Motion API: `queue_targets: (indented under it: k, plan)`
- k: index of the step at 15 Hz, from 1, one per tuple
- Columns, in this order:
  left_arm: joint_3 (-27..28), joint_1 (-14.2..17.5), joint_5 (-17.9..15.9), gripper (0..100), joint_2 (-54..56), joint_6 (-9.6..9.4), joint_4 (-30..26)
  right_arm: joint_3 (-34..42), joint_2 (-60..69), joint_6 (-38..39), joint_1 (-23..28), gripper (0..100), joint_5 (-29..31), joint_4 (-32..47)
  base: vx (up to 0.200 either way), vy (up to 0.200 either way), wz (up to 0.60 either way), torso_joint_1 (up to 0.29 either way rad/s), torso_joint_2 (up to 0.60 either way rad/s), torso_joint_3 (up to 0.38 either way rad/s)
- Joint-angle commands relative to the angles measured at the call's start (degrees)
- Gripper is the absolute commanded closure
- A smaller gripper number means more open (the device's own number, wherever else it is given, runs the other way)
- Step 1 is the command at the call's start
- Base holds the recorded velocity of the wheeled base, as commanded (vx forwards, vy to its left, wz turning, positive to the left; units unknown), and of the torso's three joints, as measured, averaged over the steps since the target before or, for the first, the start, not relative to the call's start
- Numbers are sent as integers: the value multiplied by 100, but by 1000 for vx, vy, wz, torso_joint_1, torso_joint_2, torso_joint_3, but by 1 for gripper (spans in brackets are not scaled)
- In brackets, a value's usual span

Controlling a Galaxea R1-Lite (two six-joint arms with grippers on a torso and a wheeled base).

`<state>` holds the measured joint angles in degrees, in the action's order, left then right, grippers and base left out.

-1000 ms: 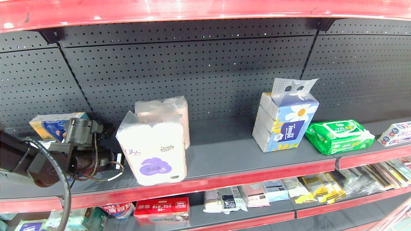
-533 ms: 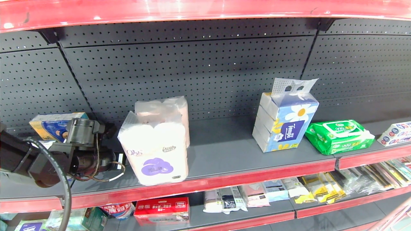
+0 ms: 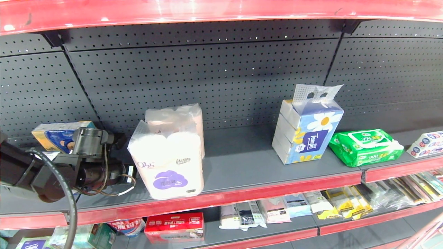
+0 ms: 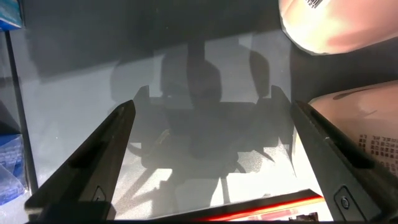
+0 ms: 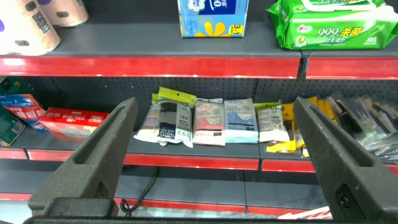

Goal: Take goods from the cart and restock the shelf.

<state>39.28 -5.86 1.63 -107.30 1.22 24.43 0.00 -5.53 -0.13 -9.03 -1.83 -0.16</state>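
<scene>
Head view: a white toilet-roll pack (image 3: pixel 168 162) with a purple cloud label and small print stands upright at the front edge of the grey shelf (image 3: pixel 249 162), left of its middle. A pinkish roll pack (image 3: pixel 180 117) stands close behind it. The left arm lies over the shelf's left end, with the left gripper (image 4: pixel 205 109) just beside the white pack. In the left wrist view its fingers (image 4: pixel 99 162) are spread wide over the bare board and hold nothing.

Toward the right end stands a blue tissue bundle (image 3: pixel 308 129) printed with a daisy and a purple label. A green wet-wipe packet (image 3: pixel 365 145) lies flat beside it. A blue and yellow box (image 3: pixel 57 133) sits at the back left.

The right gripper (image 5: pixel 214 106) is also spread and empty, facing the small packets (image 5: pixel 208 121) on the lower board.
</scene>
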Motion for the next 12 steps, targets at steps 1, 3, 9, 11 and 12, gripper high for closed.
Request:
queue_targets:
  k: [1, 3, 9, 11, 12]
  plan:
    - [1, -2, 4, 0, 8, 1, 0, 0, -9, -4, -2, 0, -2, -2, 0, 0, 0, 0, 0, 0]
    - [1, -2, 4, 0, 8, 1, 0, 0, -9, -4, -2, 0, -2, -2, 0, 0, 0, 0, 0, 0]
    - [1, -11, 4, 0, 8, 19, 0, 0, -9, -4, -2, 0, -2, -2, 0, 0, 0, 0, 0, 0]
    - [1, -38, 4, 0, 8, 19, 0, 0, -9, -4, -2, 0, -2, -2, 0, 0, 0, 0, 0, 0]
    - [-8, -46, 4, 0, 8, 28, 0, 0, -9, -4, -2, 0, -2, -2, 0, 0, 0, 0, 0, 0]
